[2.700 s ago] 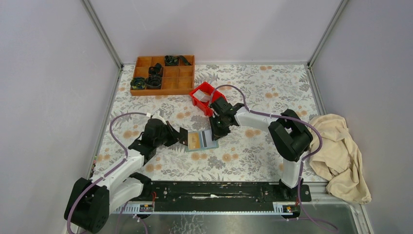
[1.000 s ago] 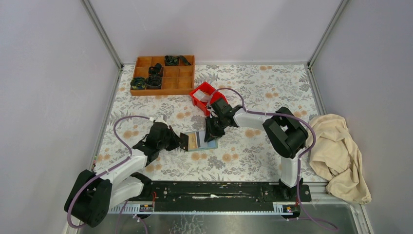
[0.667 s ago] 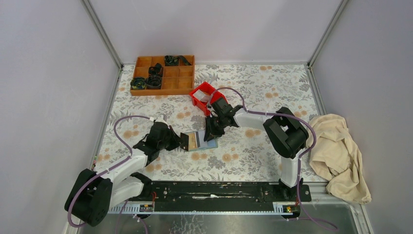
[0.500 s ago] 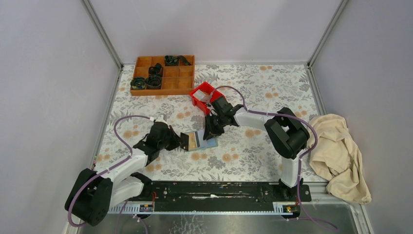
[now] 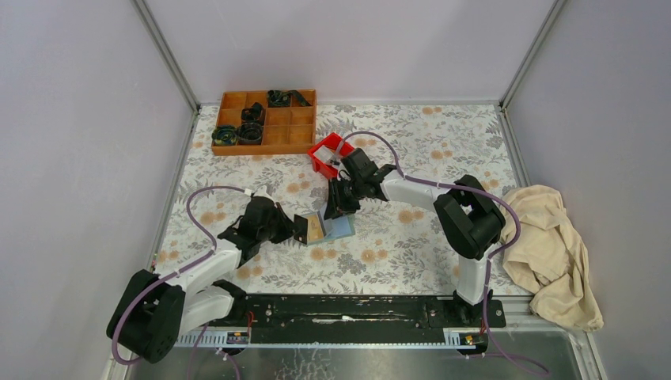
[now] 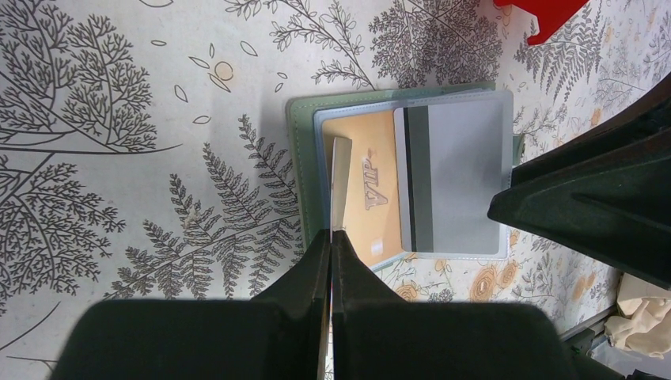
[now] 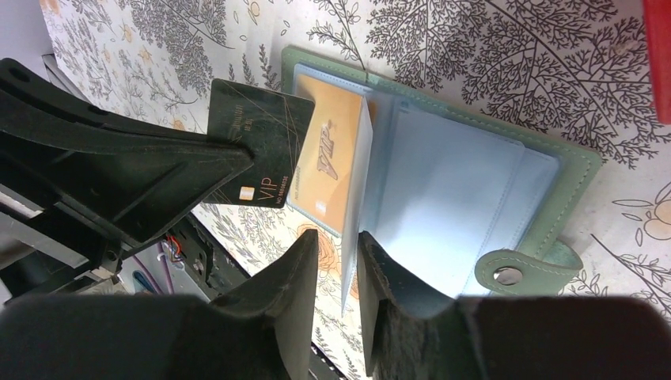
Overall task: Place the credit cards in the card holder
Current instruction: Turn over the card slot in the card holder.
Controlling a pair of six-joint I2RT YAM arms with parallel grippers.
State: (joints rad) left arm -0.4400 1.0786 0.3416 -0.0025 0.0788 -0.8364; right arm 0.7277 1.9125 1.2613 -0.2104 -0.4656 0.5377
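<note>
Card holder (image 7: 581,162): laid open; clear leaf (image 7: 360,174) just loosened.
Right hand (image 7: 336,245): narrowly parted around leaf.
Left hand (image 6: 331,237): clamped on dark grey card (image 7: 257,146); insertion judged possible.

The card holder (image 7: 578,170) looks like matt, stitched sage-green leatherette with clear, glossy plastic sleeves (image 7: 451,190); the yellow-tan card (image 7: 328,170) and dark grey card (image 7: 257,142) are smooth, faintly shiny plastic; the table covering (image 5: 443,134) is matt and printed; the tray (image 5: 269,150) is bare wood; the bin (image 5: 319,161) is glossy red plastic.
</note>
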